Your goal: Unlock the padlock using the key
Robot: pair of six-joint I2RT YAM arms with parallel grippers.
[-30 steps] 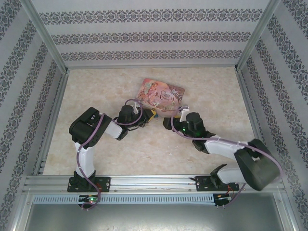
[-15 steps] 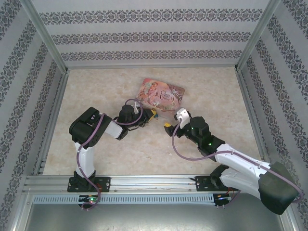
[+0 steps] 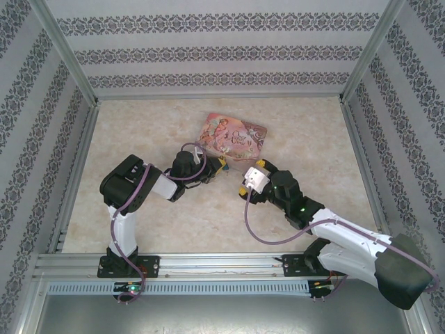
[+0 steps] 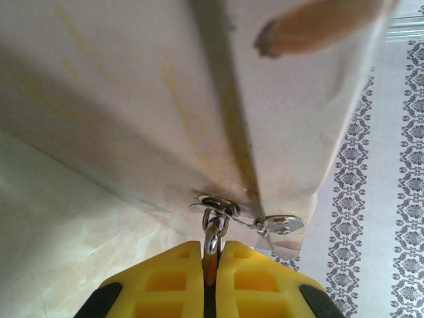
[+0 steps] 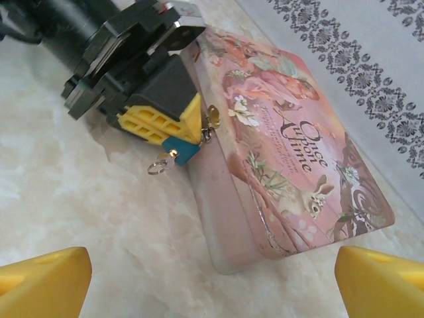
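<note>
Tin (image 5: 285, 159) lid reads "Once Upon… Time". Left gripper (image 5: 182, 136) pinches the padlock (image 5: 180, 151), right gripper (image 5: 213, 277) gapes wide, empty.

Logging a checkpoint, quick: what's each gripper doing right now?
Left gripper: closed, holding the padlock.
Right gripper: open, holding nothing.

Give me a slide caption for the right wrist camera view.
Left gripper clamps the blue padlock at the pink tin front edge; the right gripper hangs open before them.
</note>
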